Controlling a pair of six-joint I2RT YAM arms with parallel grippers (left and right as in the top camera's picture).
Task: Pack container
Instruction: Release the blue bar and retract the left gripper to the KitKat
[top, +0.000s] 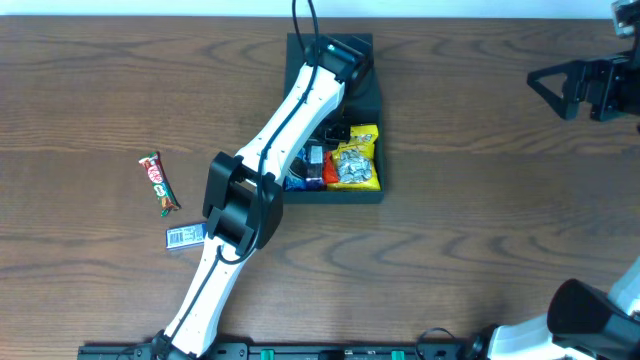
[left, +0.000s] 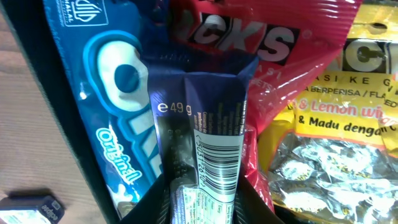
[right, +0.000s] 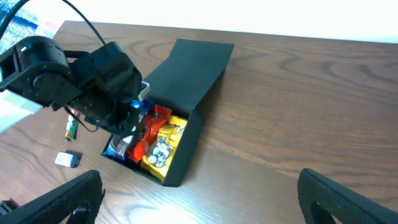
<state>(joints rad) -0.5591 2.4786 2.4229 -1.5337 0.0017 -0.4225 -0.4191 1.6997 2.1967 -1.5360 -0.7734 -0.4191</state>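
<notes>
A brown wood-grain table (top: 480, 230) runs to a pale wall (right: 261, 12). At left lie a glossy red chocolate bar (top: 158, 184) and a small blue packet (top: 185, 236). At centre sits the matte dark container (top: 368, 100), a shallow cardboard box with its flat lid open on the far side. It holds a shiny blue wrapper (left: 118, 93), a red wrapper (left: 267, 43) and a yellow bag (left: 336, 137). Above them the left gripper (left: 202, 199) pinches a dark blue bar (left: 211, 118). Far right, the right gripper (right: 205, 199) hangs with its fingers spread, holding nothing.
</notes>
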